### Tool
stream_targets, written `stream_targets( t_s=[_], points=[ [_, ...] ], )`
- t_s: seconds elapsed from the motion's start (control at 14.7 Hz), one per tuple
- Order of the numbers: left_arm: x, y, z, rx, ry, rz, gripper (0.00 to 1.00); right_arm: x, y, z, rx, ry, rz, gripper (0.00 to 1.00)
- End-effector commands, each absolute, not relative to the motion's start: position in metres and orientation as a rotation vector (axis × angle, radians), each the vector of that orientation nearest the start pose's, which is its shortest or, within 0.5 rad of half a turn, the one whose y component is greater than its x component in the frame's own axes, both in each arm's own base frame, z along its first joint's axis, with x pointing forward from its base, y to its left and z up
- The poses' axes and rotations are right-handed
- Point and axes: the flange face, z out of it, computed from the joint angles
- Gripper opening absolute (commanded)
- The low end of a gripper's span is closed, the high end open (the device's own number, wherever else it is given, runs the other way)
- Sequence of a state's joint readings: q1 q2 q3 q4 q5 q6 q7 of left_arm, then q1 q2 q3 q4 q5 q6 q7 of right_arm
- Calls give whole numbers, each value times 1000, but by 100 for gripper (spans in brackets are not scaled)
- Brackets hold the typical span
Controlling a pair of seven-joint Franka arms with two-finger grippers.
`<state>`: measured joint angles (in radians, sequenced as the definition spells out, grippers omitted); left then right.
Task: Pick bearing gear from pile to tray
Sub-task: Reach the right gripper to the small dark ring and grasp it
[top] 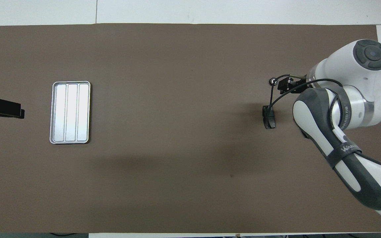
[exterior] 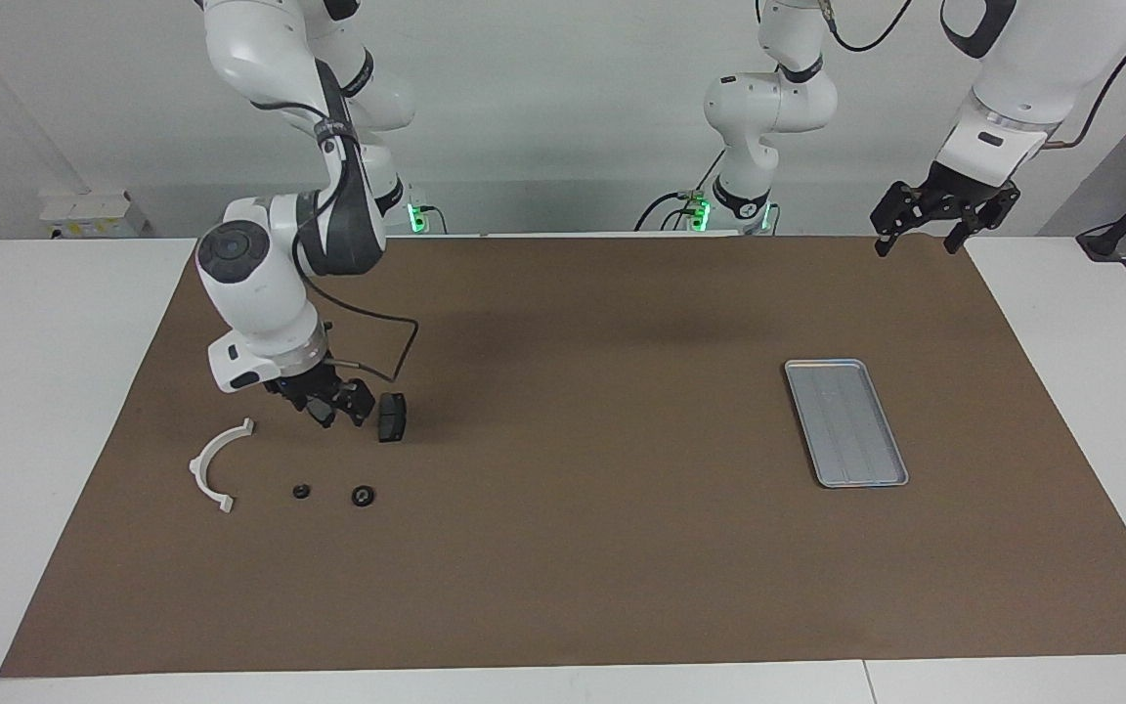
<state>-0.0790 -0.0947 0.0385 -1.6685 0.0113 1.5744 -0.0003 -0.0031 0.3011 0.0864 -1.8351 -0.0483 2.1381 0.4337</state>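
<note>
A: Facing view first: the right gripper [exterior: 336, 409] is in the air above the pile, its fingers spread and nothing between them. It hangs near the dark brake pad [exterior: 392, 417], which stands on edge.

B: And the bearing gear?

A: Two small black round pieces lie on the brown mat [exterior: 563, 548], farther from the robots than the gripper: one ringed piece [exterior: 362, 496] and a smaller one [exterior: 301, 492] next to it. I take the ringed piece for the gear, but I cannot tell for sure. The white arc bracket [exterior: 219, 465] lies beside them, toward the right arm's end of the table.

B: Where is the tray?

A: The tray [exterior: 845, 421] is well apart, toward the left arm's end, with nothing in it. The left gripper [exterior: 944, 213] waits in the air above the mat's edge on that end, jaws released.

B: What could go wrong?

A: My guess is that the open fingers could knock the brake pad over as the arm shifts toward the round pieces. These are flat and tiny, so the fingertips may push one along the mat or close on the wrong one.

B: Overhead view?

A: It shows one round piece [top: 272, 80] by the gripper's tip; the arm hides the rest.
</note>
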Motion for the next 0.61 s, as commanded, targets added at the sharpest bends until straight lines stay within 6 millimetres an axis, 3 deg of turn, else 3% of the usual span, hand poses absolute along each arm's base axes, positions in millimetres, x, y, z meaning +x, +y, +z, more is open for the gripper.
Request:
stream_targets(
  t_s=[0.0, 0.14, 0.27, 0.54],
  points=[
    [515, -19, 630, -3139, 63, 0, 100, 653, 52, 351, -3109, 583, -40, 100],
    [515, -19, 630, -3139, 63, 0, 100, 670, 71, 331, -3151, 585, -44, 100],
    [515, -19, 630, -3139, 63, 0, 100, 688, 73, 318, -3157, 660, -73, 100],
    [515, -19, 630, -3139, 63, 0, 100, 694, 89, 290, -3153, 666, -51, 99]
  ],
)
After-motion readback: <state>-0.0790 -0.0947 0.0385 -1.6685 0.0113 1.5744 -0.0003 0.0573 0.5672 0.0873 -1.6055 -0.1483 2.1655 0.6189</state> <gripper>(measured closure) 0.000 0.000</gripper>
